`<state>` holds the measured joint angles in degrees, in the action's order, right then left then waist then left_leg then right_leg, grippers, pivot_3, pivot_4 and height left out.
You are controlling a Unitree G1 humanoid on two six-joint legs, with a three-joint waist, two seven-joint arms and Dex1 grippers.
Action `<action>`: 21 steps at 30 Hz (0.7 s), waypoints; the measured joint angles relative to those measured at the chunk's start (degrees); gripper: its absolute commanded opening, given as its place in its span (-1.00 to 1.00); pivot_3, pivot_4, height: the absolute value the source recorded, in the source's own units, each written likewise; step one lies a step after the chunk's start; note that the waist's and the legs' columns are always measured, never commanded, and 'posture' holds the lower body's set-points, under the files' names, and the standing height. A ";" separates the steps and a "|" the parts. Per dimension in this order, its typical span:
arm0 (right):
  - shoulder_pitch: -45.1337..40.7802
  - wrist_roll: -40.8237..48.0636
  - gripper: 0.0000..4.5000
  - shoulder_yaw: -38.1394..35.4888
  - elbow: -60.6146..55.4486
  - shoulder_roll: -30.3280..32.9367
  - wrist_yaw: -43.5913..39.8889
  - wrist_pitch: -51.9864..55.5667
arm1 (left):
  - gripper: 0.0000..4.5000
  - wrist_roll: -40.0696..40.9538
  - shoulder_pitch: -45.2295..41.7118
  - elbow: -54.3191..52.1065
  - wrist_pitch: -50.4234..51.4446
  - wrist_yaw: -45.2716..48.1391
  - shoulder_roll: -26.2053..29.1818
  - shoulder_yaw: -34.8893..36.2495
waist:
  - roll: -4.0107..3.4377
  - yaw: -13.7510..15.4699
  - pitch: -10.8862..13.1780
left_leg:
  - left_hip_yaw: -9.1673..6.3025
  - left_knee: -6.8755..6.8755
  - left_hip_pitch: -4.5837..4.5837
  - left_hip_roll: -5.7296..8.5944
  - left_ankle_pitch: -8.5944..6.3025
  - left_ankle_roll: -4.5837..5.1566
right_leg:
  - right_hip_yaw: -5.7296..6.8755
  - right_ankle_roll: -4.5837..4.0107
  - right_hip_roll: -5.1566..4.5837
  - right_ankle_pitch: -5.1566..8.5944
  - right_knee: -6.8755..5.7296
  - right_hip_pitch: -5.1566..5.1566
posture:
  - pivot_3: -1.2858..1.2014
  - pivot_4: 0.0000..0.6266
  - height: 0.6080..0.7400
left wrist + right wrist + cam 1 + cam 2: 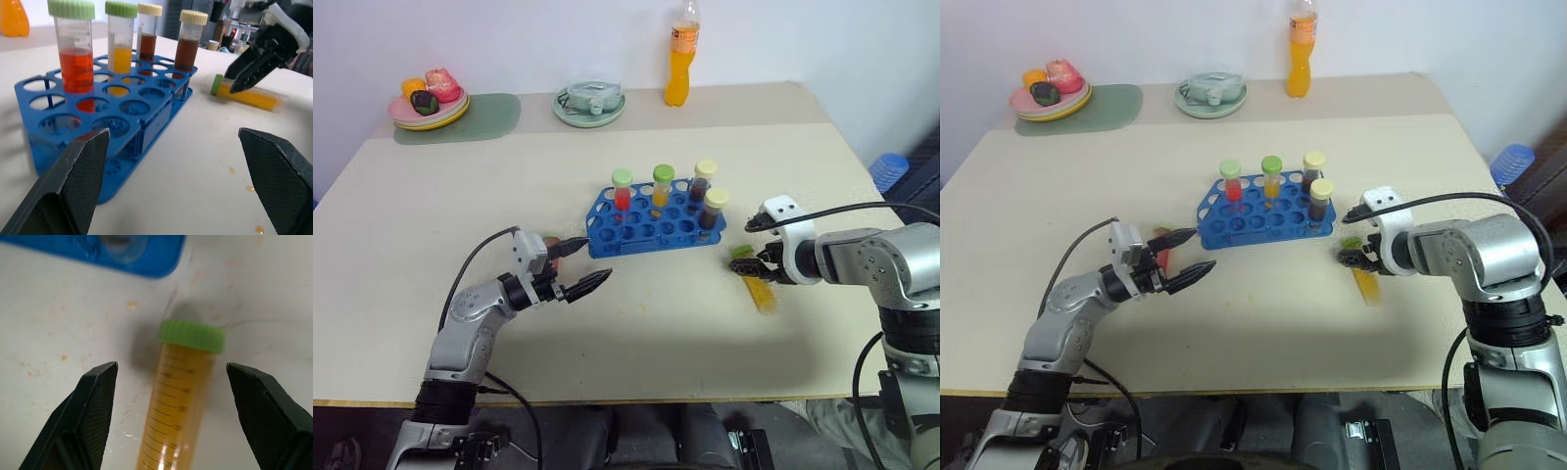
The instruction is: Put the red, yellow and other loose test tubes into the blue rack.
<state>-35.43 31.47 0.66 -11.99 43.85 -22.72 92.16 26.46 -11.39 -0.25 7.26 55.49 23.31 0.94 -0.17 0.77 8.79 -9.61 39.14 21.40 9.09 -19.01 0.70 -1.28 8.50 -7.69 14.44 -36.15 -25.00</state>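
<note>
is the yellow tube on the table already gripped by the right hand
No, the right hand is open, its fingers apart on either side of the lying yellow tube without touching it.

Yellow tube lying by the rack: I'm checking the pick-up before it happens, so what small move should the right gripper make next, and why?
Probably lower the right gripper a little and close. Its fingers stand open on either side of the yellow tube, which lies flat on the table beside the blue rack, not yet gripped. Four tubes already stand in the rack.

rack (651, 223): was bright blue
lying tube (178, 396): held yellow liquid, green cap
bottle (680, 61): was orange
</note>
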 measured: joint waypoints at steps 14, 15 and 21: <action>-0.63 -4.66 -0.59 9.17 4.15 4.53 -3.11 -8.70 | 0.93 0.30 2.31 -3.36 1.24 -1.66 1.28 0.36 | 0.71 0.01 -0.44 | -0.01 0.03 -0.16 0.01 0.00 0.00 | 0.02 -0.02 0.02 -0.01 0.04 0.21 | 0.03 -0.52 1.00; -0.36 -5.13 -0.59 10.03 3.62 5.20 -3.80 -9.93 | 0.93 0.31 2.33 -3.41 1.28 -1.82 1.31 0.37 | 0.71 0.03 -0.44 | -0.01 0.03 -0.16 0.01 0.00 0.00 | 0.02 -0.02 0.02 -0.01 0.04 0.21 | 0.03 -0.52 1.00; 7.67 -4.11 -0.59 8.10 -4.72 10.24 -12.65 -20.97 | 0.93 0.39 2.80 -3.64 1.32 -2.20 1.41 0.64 | 0.66 0.11 -0.39 | -0.04 -0.02 0.00 0.01 -0.01 0.01 | 0.08 -0.01 0.01 -0.01 0.08 0.04 | 0.03 -0.52 1.00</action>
<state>-27.76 27.36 8.77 -16.71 54.09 -35.37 71.19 26.85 -8.58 -3.88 8.58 53.29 24.71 1.57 0.49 0.88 8.40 -9.65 39.11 21.40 9.10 -19.02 0.72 -1.20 8.49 -7.68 14.43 -36.07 -24.95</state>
